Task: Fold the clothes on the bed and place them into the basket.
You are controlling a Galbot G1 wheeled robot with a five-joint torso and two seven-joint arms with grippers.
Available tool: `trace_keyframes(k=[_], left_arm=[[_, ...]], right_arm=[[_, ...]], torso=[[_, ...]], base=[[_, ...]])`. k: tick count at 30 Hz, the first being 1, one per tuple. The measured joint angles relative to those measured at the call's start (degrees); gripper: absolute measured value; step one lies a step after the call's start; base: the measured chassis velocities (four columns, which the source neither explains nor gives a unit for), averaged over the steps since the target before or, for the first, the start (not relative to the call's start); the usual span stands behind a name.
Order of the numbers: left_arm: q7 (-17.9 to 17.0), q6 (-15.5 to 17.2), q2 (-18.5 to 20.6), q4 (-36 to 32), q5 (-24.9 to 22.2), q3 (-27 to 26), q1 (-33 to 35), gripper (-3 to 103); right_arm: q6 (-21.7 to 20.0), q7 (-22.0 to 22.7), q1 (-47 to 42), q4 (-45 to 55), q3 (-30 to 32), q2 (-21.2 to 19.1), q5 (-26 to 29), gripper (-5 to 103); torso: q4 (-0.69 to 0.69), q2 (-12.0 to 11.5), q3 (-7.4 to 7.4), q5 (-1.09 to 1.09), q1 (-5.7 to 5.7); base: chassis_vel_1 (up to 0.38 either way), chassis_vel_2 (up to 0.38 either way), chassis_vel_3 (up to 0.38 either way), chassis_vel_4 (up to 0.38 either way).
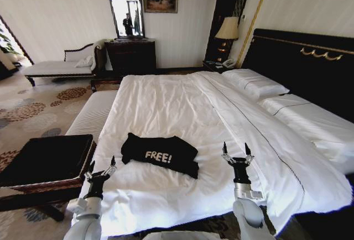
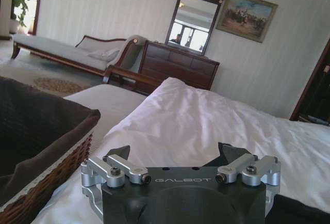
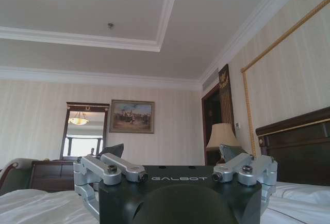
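While the folded black T-shirt [image 1: 160, 154] lay near the foot edge of the bed [image 1: 182, 113], the left claw [image 1: 101, 169] and right claw [image 1: 237, 150] were held open above the bed's near long side, apart from it; the basket [image 1: 47, 160] stood beside the bed's left side.

The head camera is looking forward and down over the bed [image 1: 166, 107] from its long side. Both wrist cameras are sitting low behind their hands, facing the far wall, sharing the mirror [image 2: 195, 20] and painting [image 3: 132, 116].
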Motion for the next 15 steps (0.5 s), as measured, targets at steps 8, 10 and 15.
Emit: trace_keyframes(k=[8,10,15], left_arm=[[-10.3,13.4,10.4,-2.4,-16.6,-1.2,-9.4,100],[-14.0,17.6,14.1,-1.4,-22.3,-0.3,-13.0,100],[-19.6,25.3,19.9,2.7,-34.1,1.8,-20.9,100]], right_arm=[[0.1,0.7,2.3,-3.6,-2.7,-1.2,0.0,100],[0.2,0.9,2.5,-4.1,-2.7,-1.2,0.0,100],[0.5,0.9,2.7,-5.0,-2.7,-1.2,-0.2,100]], torso=[[-0.04,0.0,0.0,0.01,0.0],[-0.05,0.0,0.0,0.01,0.0],[-0.03,0.0,0.0,0.01,0.01]], base=[[0.0,0.0,0.0,0.0],[0.0,0.0,0.0,0.0],[0.0,0.0,0.0,0.0]])
